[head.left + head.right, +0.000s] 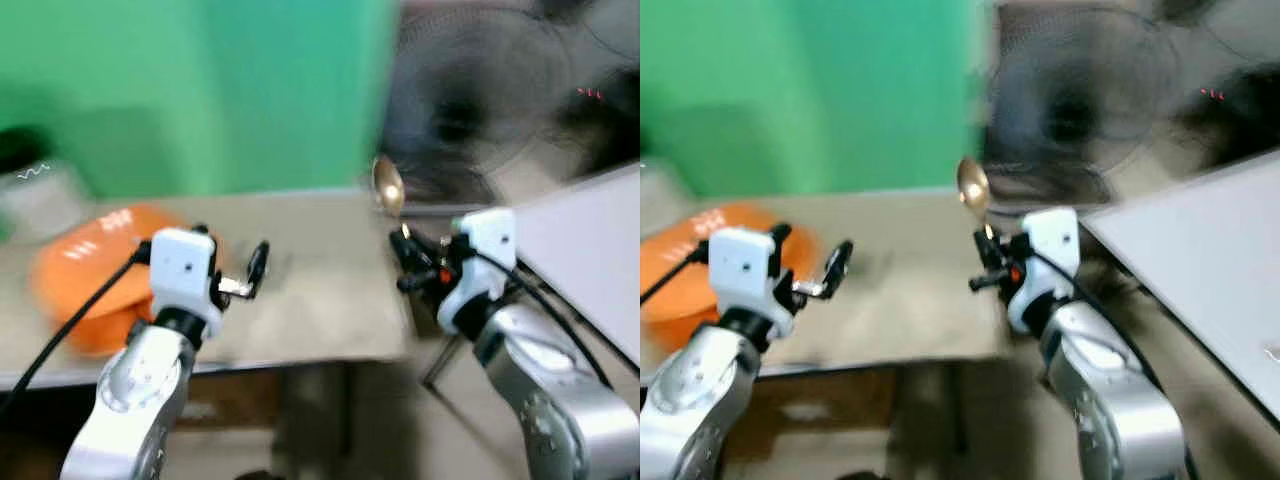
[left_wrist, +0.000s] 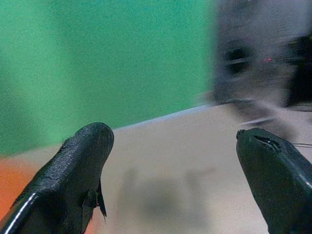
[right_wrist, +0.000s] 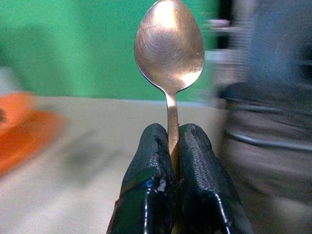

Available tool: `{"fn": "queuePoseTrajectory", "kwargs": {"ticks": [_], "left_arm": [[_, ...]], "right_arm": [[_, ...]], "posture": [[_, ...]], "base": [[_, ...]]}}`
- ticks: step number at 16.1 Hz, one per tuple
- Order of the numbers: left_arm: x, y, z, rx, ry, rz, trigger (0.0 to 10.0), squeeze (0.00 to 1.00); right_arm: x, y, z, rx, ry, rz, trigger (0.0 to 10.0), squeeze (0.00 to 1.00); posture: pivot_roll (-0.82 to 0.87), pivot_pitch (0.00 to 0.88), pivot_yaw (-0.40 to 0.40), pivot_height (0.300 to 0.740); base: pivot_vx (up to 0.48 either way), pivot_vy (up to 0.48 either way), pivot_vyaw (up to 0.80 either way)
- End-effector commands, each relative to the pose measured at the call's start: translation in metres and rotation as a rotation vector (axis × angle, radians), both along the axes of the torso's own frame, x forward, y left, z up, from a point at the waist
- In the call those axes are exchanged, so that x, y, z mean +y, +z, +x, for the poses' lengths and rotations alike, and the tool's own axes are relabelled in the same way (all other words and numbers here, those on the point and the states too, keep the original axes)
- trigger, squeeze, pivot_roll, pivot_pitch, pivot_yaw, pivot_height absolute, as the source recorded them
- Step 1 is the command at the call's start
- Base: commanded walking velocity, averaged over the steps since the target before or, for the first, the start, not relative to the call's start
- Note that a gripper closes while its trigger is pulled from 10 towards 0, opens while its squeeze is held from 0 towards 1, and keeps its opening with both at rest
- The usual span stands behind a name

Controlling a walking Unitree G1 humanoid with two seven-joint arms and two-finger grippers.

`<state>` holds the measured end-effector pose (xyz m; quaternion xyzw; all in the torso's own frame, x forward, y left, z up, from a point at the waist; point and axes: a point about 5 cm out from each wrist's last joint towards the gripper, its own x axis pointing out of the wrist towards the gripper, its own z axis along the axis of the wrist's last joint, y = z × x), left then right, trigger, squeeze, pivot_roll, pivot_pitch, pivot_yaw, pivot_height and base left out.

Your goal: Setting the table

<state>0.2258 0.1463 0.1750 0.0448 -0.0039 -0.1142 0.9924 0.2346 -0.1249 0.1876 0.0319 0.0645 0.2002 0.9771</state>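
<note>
1. The right gripper pinches the handle of a shiny metal spoon between pressed fingers, bowl upright, at the right edge of the beige tabletop.
2. The left gripper hovers over that tabletop with its fingers spread apart, holding nothing.
3. A round orange plastic plate lies on the tabletop's left part, just beside the left gripper.
4. Behind the tabletop stands a green wall; a blurred dark fan sits off its right far corner.
5. A white table lies beyond the tabletop's right edge.

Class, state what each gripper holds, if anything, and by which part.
The right gripper holds a spoon by its handle, bowl pointing up. The left gripper is open and holds nothing.
</note>
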Motion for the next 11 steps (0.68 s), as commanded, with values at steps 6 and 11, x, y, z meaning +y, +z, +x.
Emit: {"fn": "queuePoseTrajectory", "kwargs": {"ticks": [6,11], "left_arm": [[0.0012,0.0019,0.0051,-0.015,-0.011,-0.007,10.0,0.00],[-0.0020,0.0044,0.0089,-0.038,-0.006,-0.005,10.0,0.00]], "right_arm": [[-0.0048,0.0038,-0.0008,-0.001,-0.070,0.009,10.0,0.00],[-0.0065,0.0037,0.0004,0.008,-0.097,0.000,10.0,0.00]], "posture": [[-0.08,0.000,0.041,0.740],[-0.08,0.000,0.037,0.740]], "base": [[0.000,0.000,-0.77],[0.000,-0.096,-0.74]]}}
